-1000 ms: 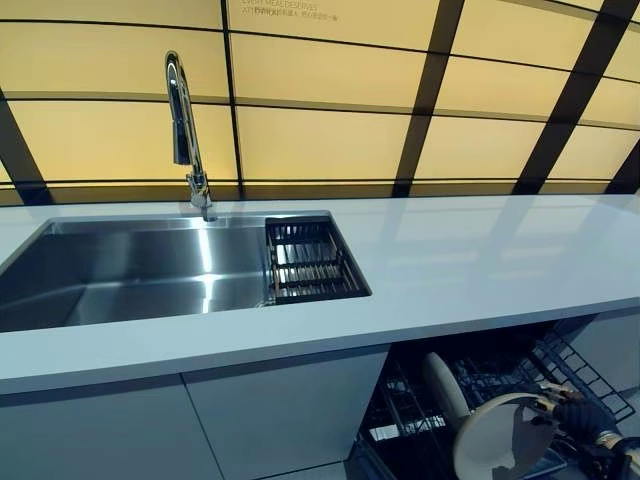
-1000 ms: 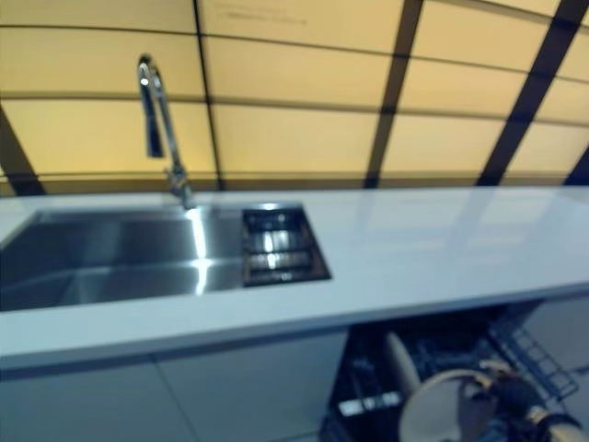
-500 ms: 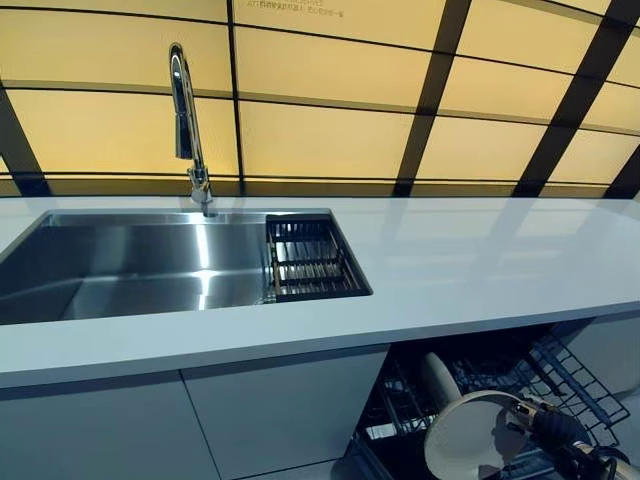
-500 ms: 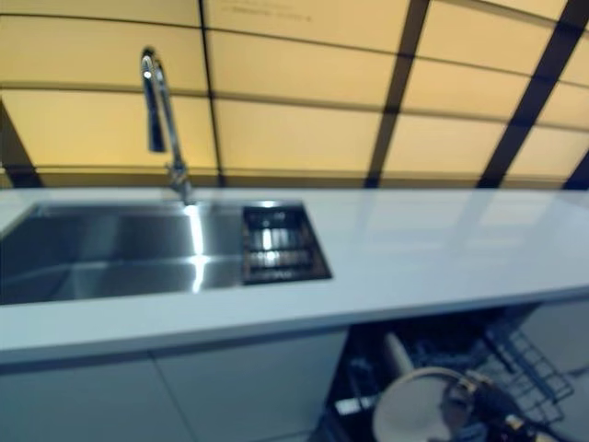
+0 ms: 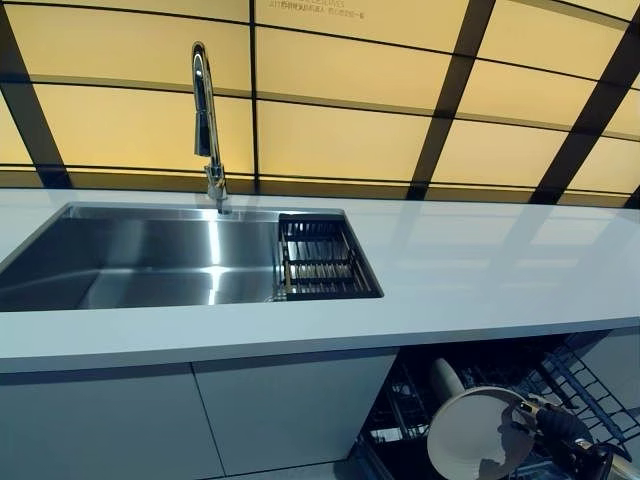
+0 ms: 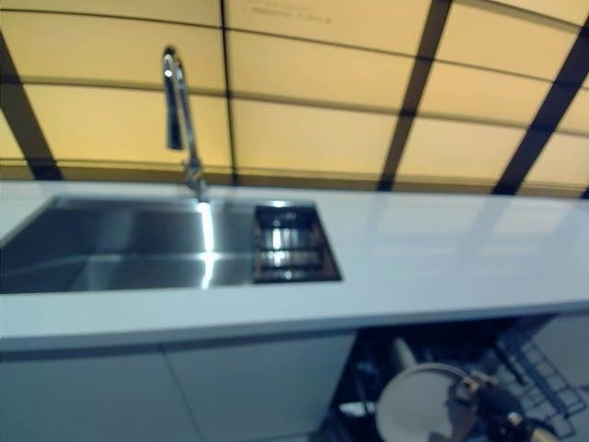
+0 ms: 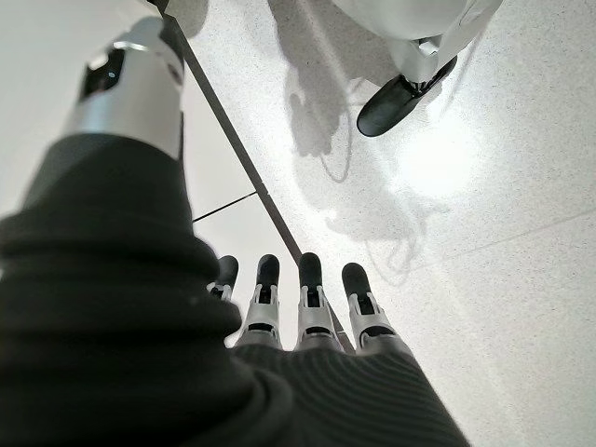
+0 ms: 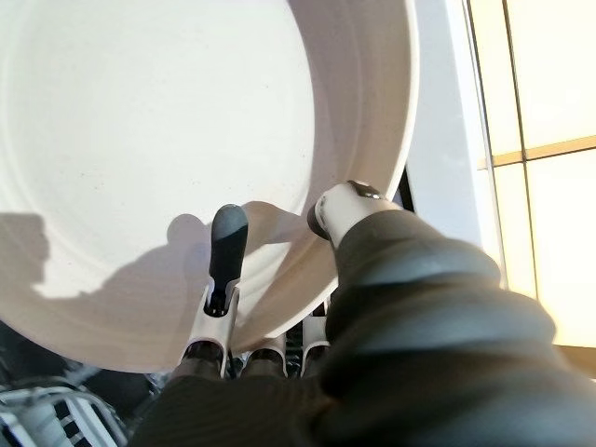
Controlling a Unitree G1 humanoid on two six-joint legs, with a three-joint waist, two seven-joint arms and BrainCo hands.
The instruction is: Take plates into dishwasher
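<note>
Held on edge above the open dishwasher rack (image 5: 575, 375): a round, cream-white plate (image 5: 475, 435) with a shallow raised rim, its plain face turned toward the camera and crossed by a shadow. Pinched at the plate's right edge by the right robot hand (image 5: 552, 425), thumb on the face, fingers curled behind the rim. Just behind the plate, standing in the rack: a second pale plate (image 5: 446, 380). Above the rack: the white counter (image 5: 480, 270). Well left of the rack: steel sink (image 5: 150, 265) and faucet (image 5: 207, 120). Left robot hand (image 7: 298, 312) hanging over the floor, fingers straight, empty.
</note>
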